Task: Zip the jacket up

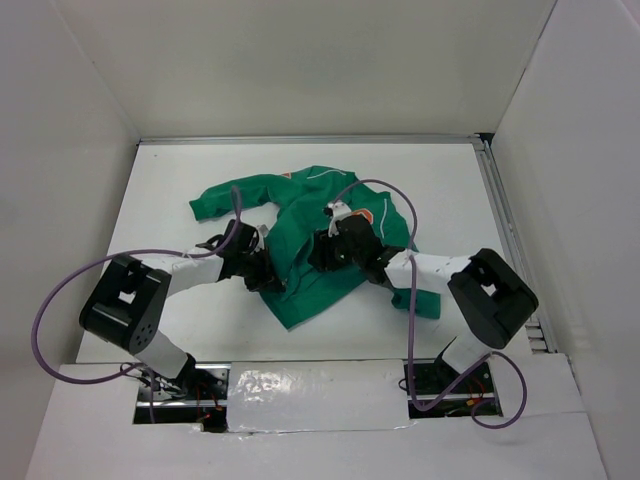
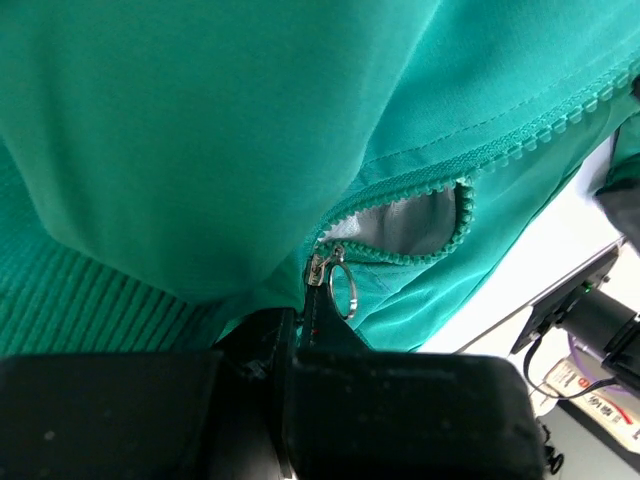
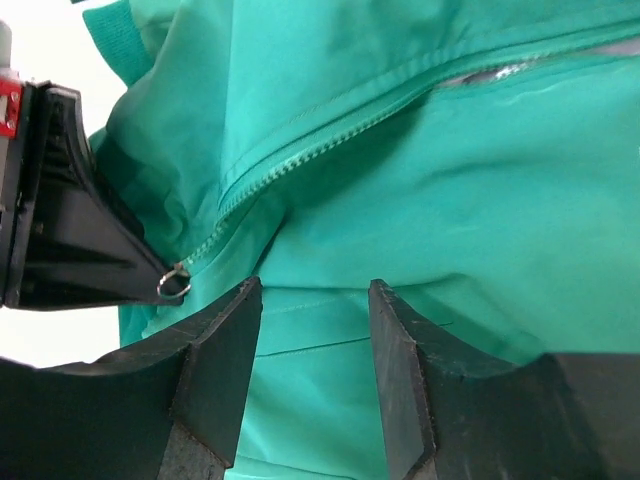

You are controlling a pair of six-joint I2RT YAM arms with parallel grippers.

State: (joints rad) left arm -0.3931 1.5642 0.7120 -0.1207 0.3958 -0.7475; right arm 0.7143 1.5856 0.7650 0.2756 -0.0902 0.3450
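Observation:
The green jacket (image 1: 320,215) lies crumpled in the middle of the white table, its orange patch (image 1: 364,217) just right of my right gripper. My left gripper (image 1: 268,280) is shut on the jacket's lower edge. In the left wrist view the fingertips (image 2: 298,325) pinch the fabric right below the zipper slider (image 2: 318,268) and its metal ring (image 2: 343,290). The zipper (image 2: 450,225) gapes open above the slider. My right gripper (image 1: 318,250) is open, its jaws (image 3: 315,300) over the jacket (image 3: 450,200) beside the ring (image 3: 173,285).
The white table (image 1: 180,180) is walled at the back and both sides. A metal rail (image 1: 505,230) runs along its right edge. Purple cables (image 1: 60,300) loop from both arms. My left gripper (image 3: 70,220) fills the left of the right wrist view.

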